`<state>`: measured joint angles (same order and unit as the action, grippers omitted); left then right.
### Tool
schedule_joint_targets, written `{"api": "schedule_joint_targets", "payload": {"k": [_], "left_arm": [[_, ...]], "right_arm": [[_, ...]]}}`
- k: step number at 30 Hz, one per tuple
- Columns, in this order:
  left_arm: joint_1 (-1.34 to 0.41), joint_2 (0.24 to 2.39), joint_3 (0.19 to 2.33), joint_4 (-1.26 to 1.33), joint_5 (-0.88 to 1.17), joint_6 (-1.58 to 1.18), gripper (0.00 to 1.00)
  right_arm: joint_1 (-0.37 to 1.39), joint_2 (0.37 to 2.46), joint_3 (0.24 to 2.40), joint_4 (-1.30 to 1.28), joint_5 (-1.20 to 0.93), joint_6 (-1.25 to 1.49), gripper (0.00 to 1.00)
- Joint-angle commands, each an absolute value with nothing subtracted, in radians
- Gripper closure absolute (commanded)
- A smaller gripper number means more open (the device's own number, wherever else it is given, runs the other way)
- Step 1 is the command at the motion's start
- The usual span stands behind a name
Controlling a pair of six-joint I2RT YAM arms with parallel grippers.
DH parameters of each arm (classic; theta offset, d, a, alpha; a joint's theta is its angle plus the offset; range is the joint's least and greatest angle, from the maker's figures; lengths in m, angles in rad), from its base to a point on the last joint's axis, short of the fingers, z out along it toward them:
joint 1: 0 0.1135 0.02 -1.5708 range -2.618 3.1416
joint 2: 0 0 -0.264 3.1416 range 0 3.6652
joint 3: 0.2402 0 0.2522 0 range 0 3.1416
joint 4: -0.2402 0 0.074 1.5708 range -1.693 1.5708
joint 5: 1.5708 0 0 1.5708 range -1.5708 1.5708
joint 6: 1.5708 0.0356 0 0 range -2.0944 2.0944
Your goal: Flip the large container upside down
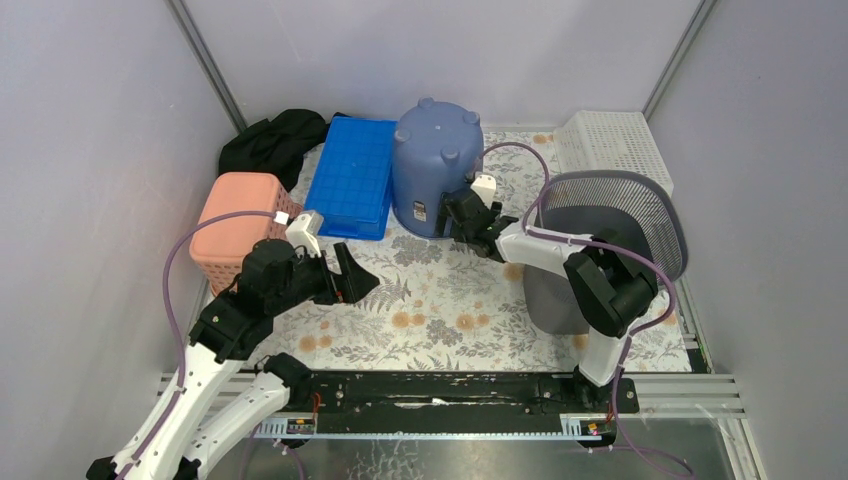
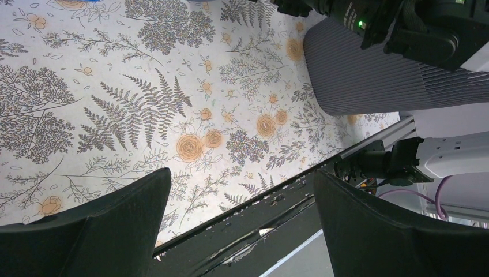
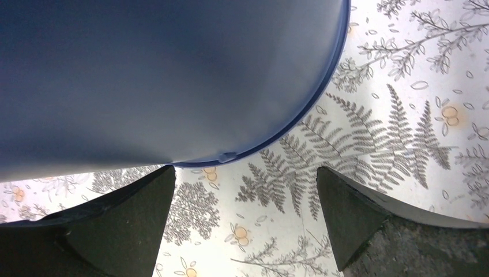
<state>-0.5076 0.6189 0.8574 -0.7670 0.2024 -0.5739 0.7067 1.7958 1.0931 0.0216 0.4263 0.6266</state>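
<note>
Floral tablecloth [image 1: 440, 300] under upturned blue container [image 1: 435, 165], its small label [image 1: 420, 211] illegible

You will find nothing legible in any of the three views. The nearest candidate is a small black-and-white sticker [image 1: 420, 211] low on the wall of the large blue container [image 1: 436, 160] — too small to read. The pale strip [image 1: 430, 428] along the bottom of the top view carries fine tick marks — no figures can be made out.
</note>
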Motion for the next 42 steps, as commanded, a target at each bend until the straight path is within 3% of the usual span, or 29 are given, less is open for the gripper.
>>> {"api": "schedule_joint_targets", "payload": {"k": [1,42], "left_arm": [[-0.502,0.621,0.867,-0.712,0.185,-0.574,0.00],[-0.502,0.644,0.913,-0.736,0.158,-0.572,0.00]], "right_arm": [[0.671,1.831,1.170,0.079,0.372,0.604,0.01],[0.435,2.165,1.592,0.104,0.126,0.628,0.01]]}}
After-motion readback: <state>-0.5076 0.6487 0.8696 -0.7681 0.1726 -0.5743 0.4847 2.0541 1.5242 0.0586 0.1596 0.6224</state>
